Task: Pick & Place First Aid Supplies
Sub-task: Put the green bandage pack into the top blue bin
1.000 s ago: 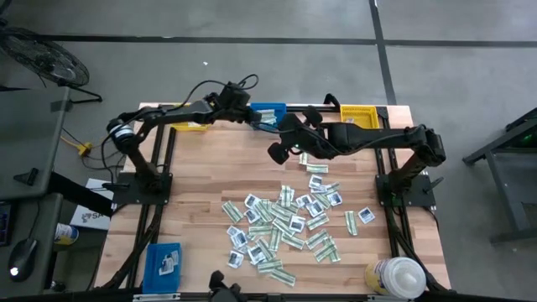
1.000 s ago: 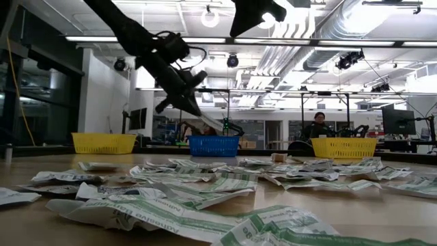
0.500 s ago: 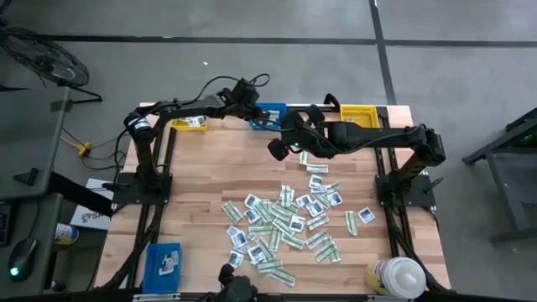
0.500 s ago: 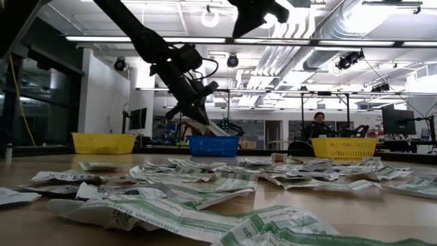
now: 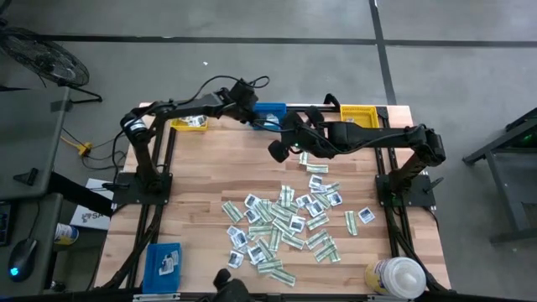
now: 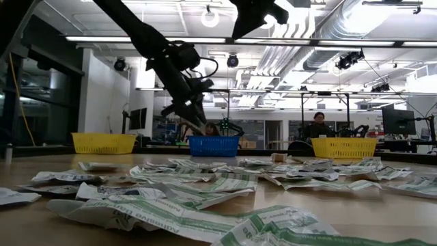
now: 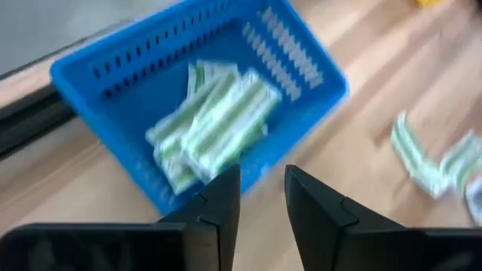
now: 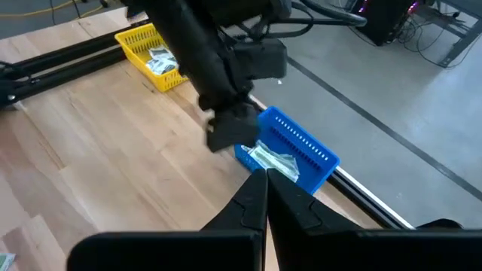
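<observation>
The pale wooden tabletop point(image 5: 201, 172) carries, along its far edge, a small blue slotted plastic bin point(image 5: 267, 111) already holding narrow green-and-white strip packets point(image 7: 215, 124). Over that bin's left side, the left hand point(image 7: 261, 197) was already poised a second ago and now hangs with fingers slightly parted and empty, so I judge its strip just dropped. Right of the bin, the right hand point(image 5: 276, 151) waits with fingers together, above the loose first aid packets point(image 5: 285, 222) scattered nearer the front.
</observation>
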